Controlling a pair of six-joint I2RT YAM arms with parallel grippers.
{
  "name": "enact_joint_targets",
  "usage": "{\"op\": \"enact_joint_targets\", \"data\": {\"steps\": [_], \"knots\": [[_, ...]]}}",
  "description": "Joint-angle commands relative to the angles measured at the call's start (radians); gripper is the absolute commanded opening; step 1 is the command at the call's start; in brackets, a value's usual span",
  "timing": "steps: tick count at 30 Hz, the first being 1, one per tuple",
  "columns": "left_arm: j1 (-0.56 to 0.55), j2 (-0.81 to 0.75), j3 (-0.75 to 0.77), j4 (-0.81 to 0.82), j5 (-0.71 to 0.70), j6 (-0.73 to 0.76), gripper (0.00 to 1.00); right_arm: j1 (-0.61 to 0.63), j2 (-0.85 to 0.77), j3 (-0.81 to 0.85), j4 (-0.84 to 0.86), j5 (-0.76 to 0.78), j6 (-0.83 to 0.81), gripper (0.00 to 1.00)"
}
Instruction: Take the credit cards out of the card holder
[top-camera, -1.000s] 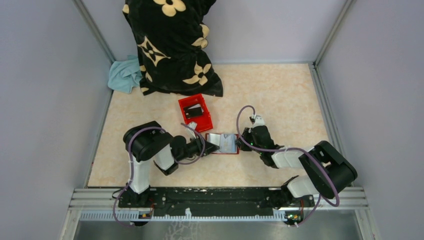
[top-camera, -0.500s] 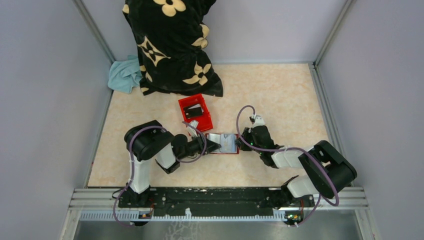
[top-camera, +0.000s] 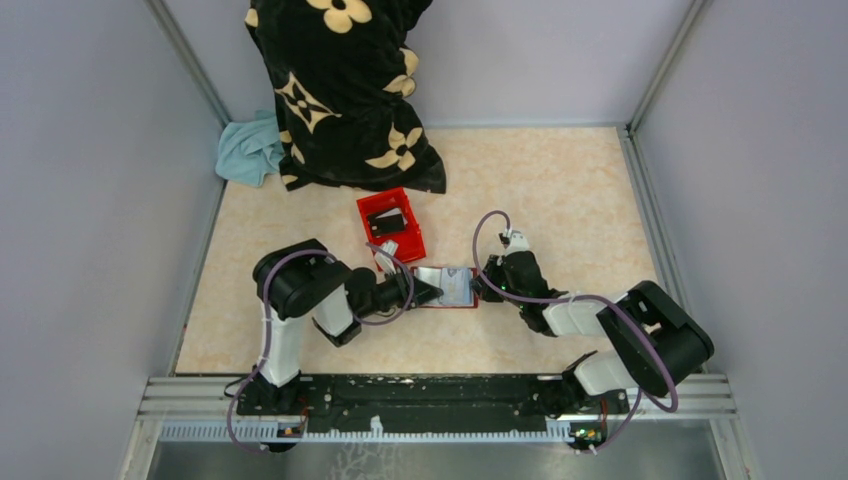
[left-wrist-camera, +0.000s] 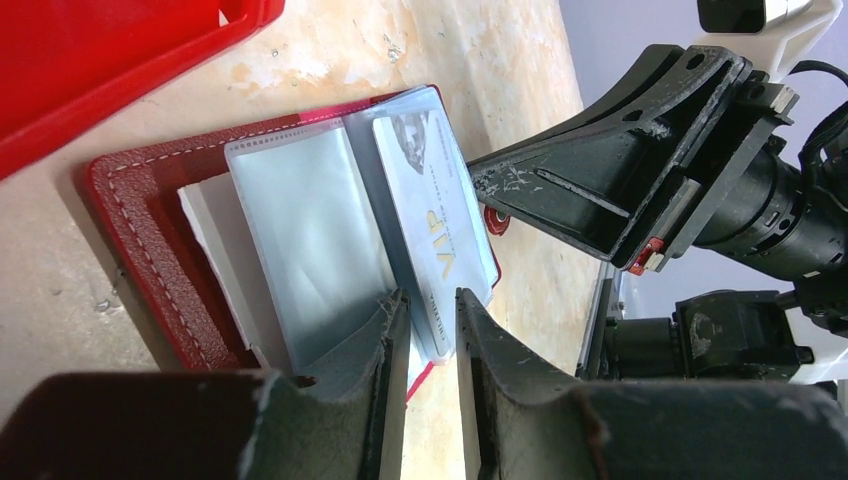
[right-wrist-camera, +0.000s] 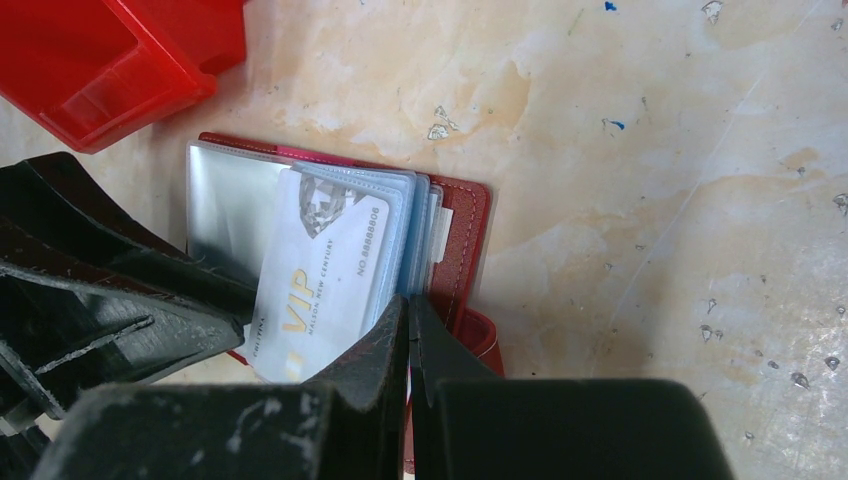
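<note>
The card holder (top-camera: 445, 288) lies open on the table, dark red cover (left-wrist-camera: 130, 230) with clear sleeves. A pale blue-grey credit card (left-wrist-camera: 430, 210) marked VIP sticks partly out of a sleeve; it also shows in the right wrist view (right-wrist-camera: 320, 270). My left gripper (top-camera: 428, 292) is at the holder's left side, narrowly open, its jaws (left-wrist-camera: 430, 297) either side of the card's protruding corner. My right gripper (top-camera: 478, 288) is shut, its tips (right-wrist-camera: 409, 305) pressed on the holder's right edge (right-wrist-camera: 465, 240) by the sleeve ends. Other cards, a black one and a white one, show in the red box.
A bright red plastic open box (top-camera: 391, 225) stands just behind the holder, close to my left gripper. A black flowered cloth (top-camera: 340, 90) and a teal cloth (top-camera: 248, 150) lie at the back left. Walls enclose the table on three sides.
My left arm has edged slightly to the right, toward the card holder. The right arm and the holder have not visibly moved.
</note>
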Motion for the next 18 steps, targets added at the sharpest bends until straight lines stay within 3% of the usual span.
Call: {"op": "enact_joint_targets", "data": {"steps": [1,18], "knots": [[-0.003,0.038,0.014,0.085,0.016,-0.010,0.29,-0.006,0.042,-0.015,-0.120,0.021,-0.019,0.00],[-0.003,0.058,0.015,0.101,0.023,-0.022,0.24,-0.006,0.044,-0.014,-0.119,0.021,-0.020,0.00]]}}
